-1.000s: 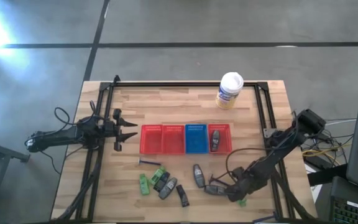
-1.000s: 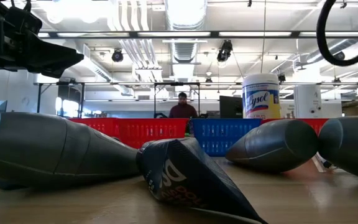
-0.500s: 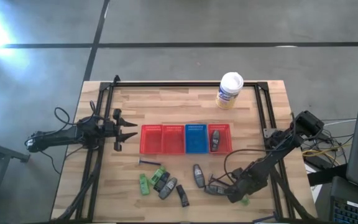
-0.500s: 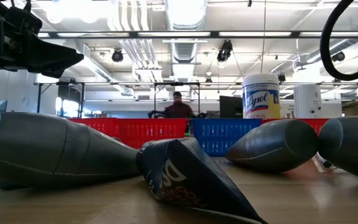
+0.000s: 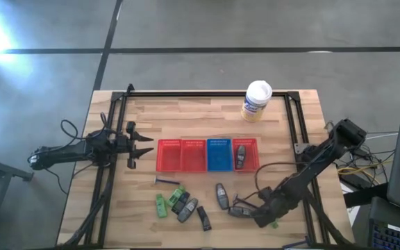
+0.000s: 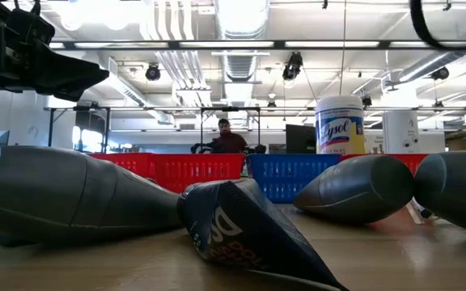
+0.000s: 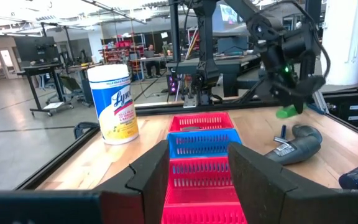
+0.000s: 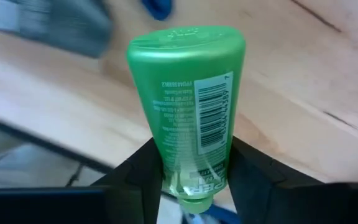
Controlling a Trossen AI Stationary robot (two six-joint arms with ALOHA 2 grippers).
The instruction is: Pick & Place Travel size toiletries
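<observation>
Wooden tabletop (image 5: 186, 114) lies under the right gripper (image 8: 194, 177), whose fingers clamp a green bottle (image 8: 188, 93) near the table's front edge. Its long axis runs straight out from the fingers, flat base end pointing away. The pick looks done; next comes the carry to the baskets (image 5: 208, 154) beyond. The left gripper (image 5: 142, 144) waits spread apart beside them.

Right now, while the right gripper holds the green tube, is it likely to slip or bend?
The green tube sits between the right gripper fingers, shut on it. Its glossy plastic looks smooth, so it may slip. The flattened, tapering body suggests a soft squeeze tube that probably gives under pressure. It seems light.
</observation>
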